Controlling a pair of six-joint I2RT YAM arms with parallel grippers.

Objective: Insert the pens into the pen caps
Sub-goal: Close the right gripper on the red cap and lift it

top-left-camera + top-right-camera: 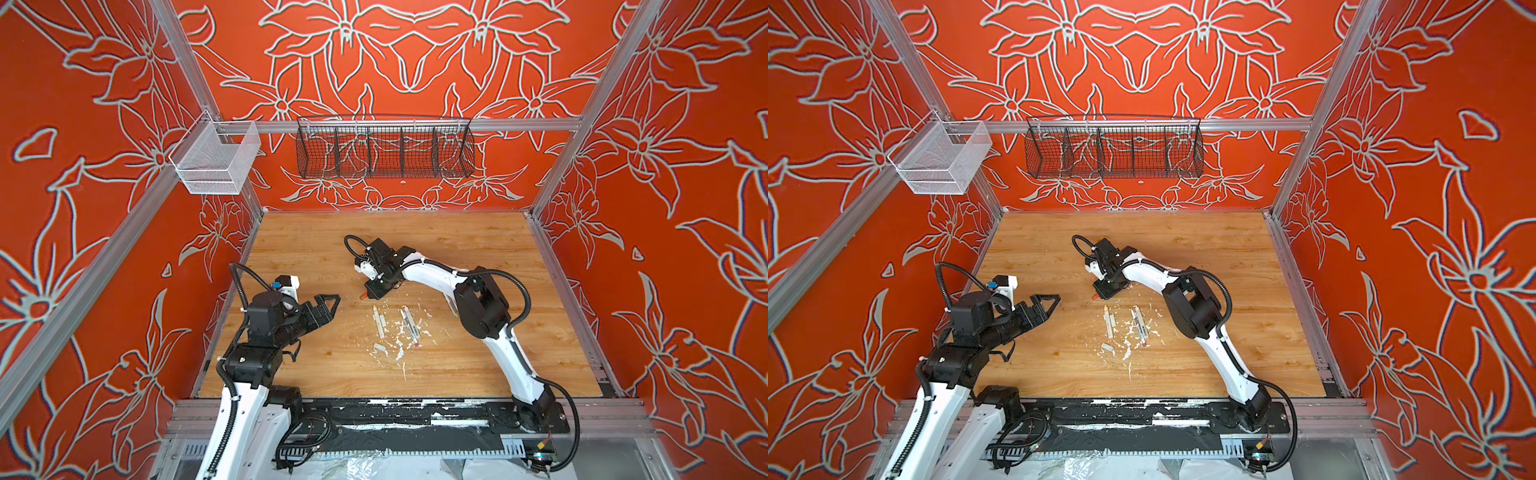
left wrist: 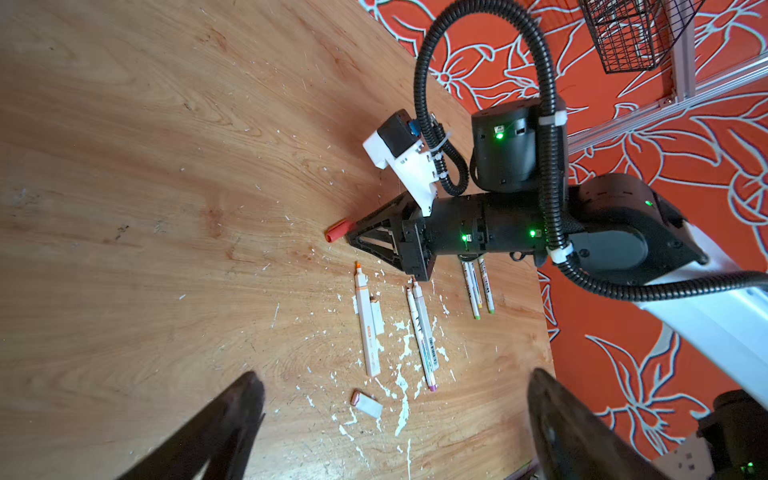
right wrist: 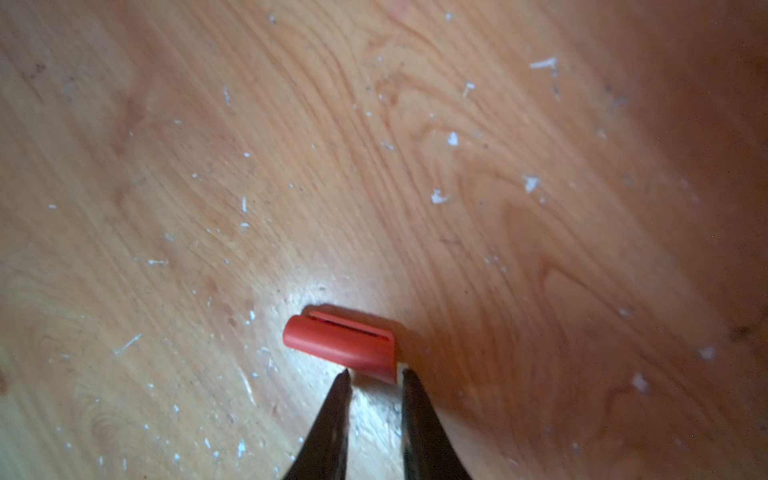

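Observation:
An orange-red pen cap [image 3: 340, 340] lies on the wooden table [image 1: 478, 257], also seen from the left wrist [image 2: 338, 230]. My right gripper [image 3: 376, 372] points down at the cap, its narrow jaws pinching the cap's near end. In both top views the orange-red pen cap [image 1: 363, 296] [image 1: 1095, 296] pokes out from under that gripper. Several pens lie nearby: an orange-tipped one [image 2: 368, 328], a pair [image 2: 424, 336] and two green-ended ones [image 2: 478, 291] beneath the right arm. A pale grey pen cap [image 2: 368, 404] lies in front of my left gripper [image 2: 395, 424], which hovers wide open and holds nothing.
White paint flecks [image 1: 401, 345] are scattered around the pens. A black wire basket [image 1: 384, 151] hangs on the back wall and a white mesh basket [image 1: 216, 160] on the left rail. Metal frame rails edge the table.

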